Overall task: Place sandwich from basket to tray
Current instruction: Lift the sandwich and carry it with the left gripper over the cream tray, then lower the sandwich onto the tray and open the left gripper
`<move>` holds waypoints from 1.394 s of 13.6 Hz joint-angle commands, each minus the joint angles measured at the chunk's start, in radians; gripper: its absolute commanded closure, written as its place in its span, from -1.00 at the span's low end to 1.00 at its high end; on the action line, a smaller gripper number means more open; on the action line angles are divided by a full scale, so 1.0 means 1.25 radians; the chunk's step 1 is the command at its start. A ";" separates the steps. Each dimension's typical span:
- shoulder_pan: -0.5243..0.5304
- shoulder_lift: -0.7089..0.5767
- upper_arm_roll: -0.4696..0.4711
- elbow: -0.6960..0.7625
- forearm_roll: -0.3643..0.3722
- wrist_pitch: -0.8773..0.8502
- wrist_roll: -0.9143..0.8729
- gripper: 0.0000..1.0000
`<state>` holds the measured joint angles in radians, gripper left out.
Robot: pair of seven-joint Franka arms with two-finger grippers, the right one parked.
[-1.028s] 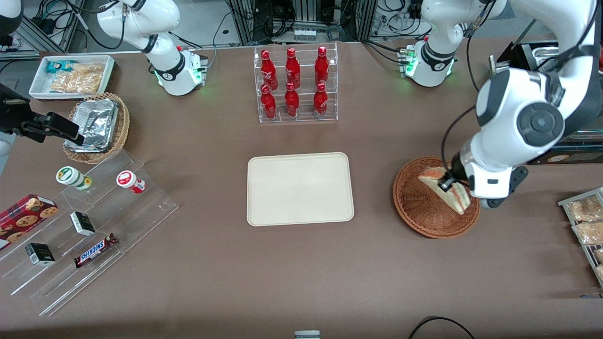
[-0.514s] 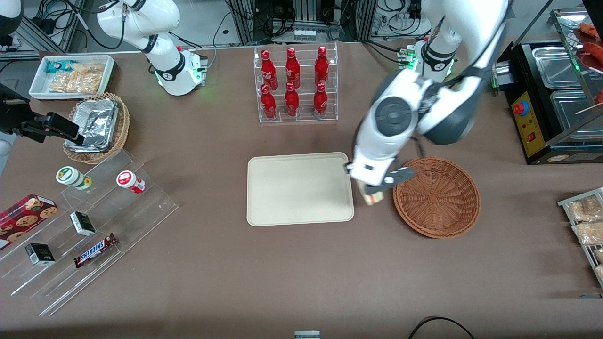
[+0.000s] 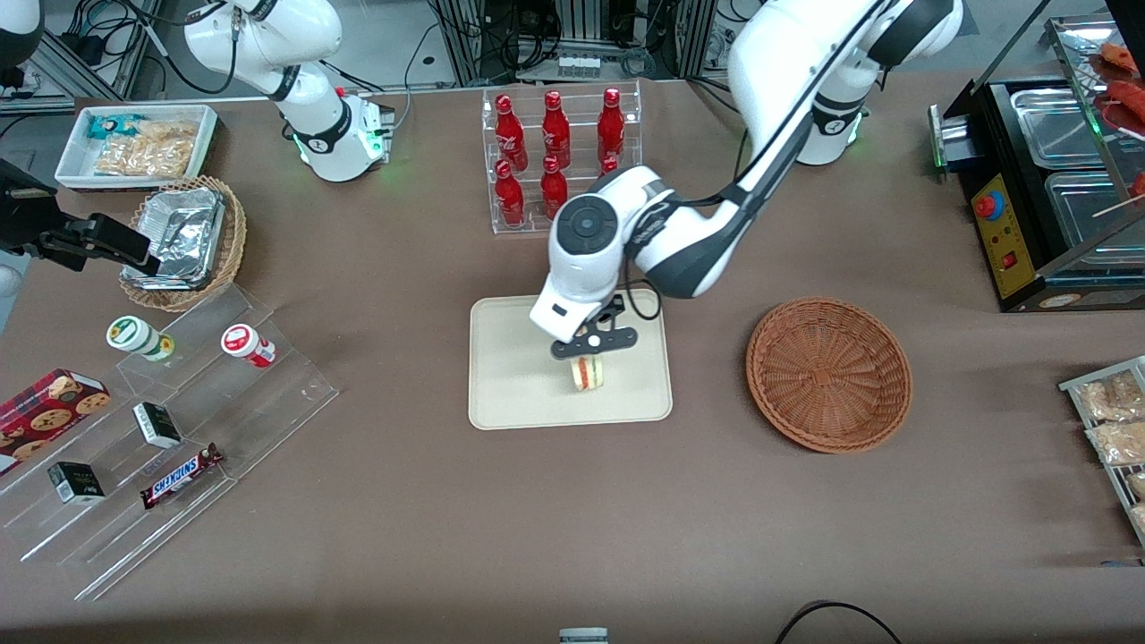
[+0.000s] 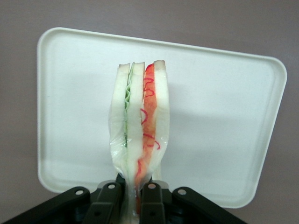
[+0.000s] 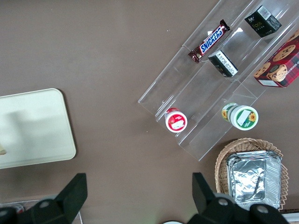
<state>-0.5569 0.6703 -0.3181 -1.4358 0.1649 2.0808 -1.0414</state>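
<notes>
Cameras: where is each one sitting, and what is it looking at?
Front view: high up, facing both arms; the gripper holds the triangular white-bread sandwich over the flat cream rectangular tray.
Left wrist view: on the working arm, looking past its dark fingers along the sandwich to the tray.
Right wrist view: on the parked arm, looking down at the table; its own fingers show.
All share the tray.

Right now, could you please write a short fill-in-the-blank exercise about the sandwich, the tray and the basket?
1. The gripper is shut on the ____.
2. The sandwich hangs above the cream ____.
3. The reddish-brown wicker basket holds ____.
4. The rack nearest the tray holds red ____.

Missing words: sandwich; tray; nothing; bottles
</notes>
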 commanded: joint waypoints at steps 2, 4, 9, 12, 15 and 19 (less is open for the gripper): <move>-0.035 0.071 0.009 0.034 0.035 0.051 -0.010 0.77; -0.037 0.083 0.009 0.034 0.035 0.058 -0.003 0.77; -0.051 0.104 0.009 0.034 0.036 0.064 -0.003 0.18; -0.050 0.101 0.010 0.034 0.037 0.071 -0.001 -0.77; -0.043 0.058 0.012 0.032 0.037 0.061 -0.007 -0.99; 0.009 -0.095 0.012 0.025 0.023 -0.063 -0.038 -0.99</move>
<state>-0.5762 0.6781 -0.3082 -1.3725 0.1936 2.0938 -1.0495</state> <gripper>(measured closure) 0.004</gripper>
